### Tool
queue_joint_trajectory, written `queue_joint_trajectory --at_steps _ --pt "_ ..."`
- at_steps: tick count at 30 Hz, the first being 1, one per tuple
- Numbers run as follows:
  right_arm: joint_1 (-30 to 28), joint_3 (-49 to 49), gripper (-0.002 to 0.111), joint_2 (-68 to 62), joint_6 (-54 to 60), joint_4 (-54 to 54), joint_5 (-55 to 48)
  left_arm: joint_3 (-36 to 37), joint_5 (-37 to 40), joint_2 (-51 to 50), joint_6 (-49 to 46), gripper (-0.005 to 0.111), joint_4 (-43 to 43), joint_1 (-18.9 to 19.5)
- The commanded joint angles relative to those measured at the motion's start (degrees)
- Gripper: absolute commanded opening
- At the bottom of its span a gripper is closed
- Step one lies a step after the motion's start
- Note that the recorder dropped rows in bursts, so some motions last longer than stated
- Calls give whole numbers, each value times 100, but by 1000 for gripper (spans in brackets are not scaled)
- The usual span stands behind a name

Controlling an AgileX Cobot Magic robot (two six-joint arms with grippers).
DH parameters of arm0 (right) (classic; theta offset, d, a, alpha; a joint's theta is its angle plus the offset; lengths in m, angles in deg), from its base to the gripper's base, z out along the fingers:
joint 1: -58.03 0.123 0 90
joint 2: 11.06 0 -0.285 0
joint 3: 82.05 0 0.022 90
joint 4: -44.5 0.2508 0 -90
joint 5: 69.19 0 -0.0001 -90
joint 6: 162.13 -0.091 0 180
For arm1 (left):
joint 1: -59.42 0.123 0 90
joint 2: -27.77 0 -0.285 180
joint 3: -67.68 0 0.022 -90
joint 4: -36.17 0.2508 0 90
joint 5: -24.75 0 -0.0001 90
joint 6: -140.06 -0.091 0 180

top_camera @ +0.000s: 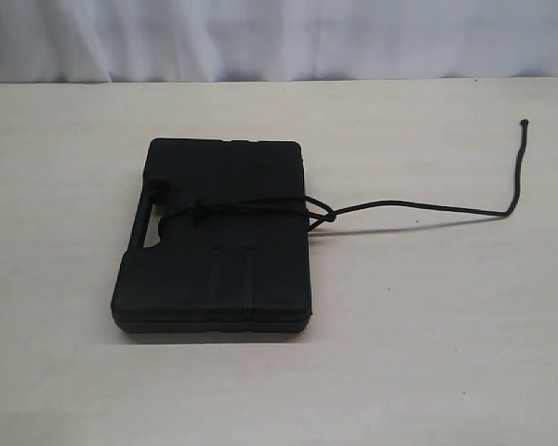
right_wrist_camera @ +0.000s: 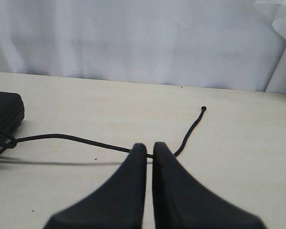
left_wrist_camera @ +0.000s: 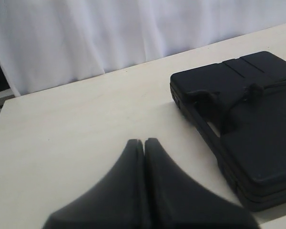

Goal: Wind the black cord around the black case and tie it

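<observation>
The left claw (left_wrist_camera: 144,141) is pressed closed, fingertips meeting, with nothing between them. The right claw (right_wrist_camera: 149,145) is likewise drawn together and empty. The black case (top_camera: 214,237) lies flat on the counter (top_camera: 428,353), left of centre in the exterior view. The black cord (top_camera: 418,206) crosses the case's middle, knotted near the handle slot and at the right edge, then trails right to a knotted tip at upper right.

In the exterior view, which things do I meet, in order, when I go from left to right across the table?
case → cord loop at the case's right edge → loose cord lying on the table → knotted tip
</observation>
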Motion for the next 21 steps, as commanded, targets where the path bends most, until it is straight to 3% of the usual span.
queue_joint_trajectory --at_steps 1,14,21 --pt "-36 -6 4 34 24 15 -27 17 -20 21 -7 0 14 107" --pt "-36 -6 4 34 24 15 -27 17 -20 21 -7 0 14 118" --pt "-35 -6 4 34 24 15 -27 17 -20 21 -7 0 14 367"
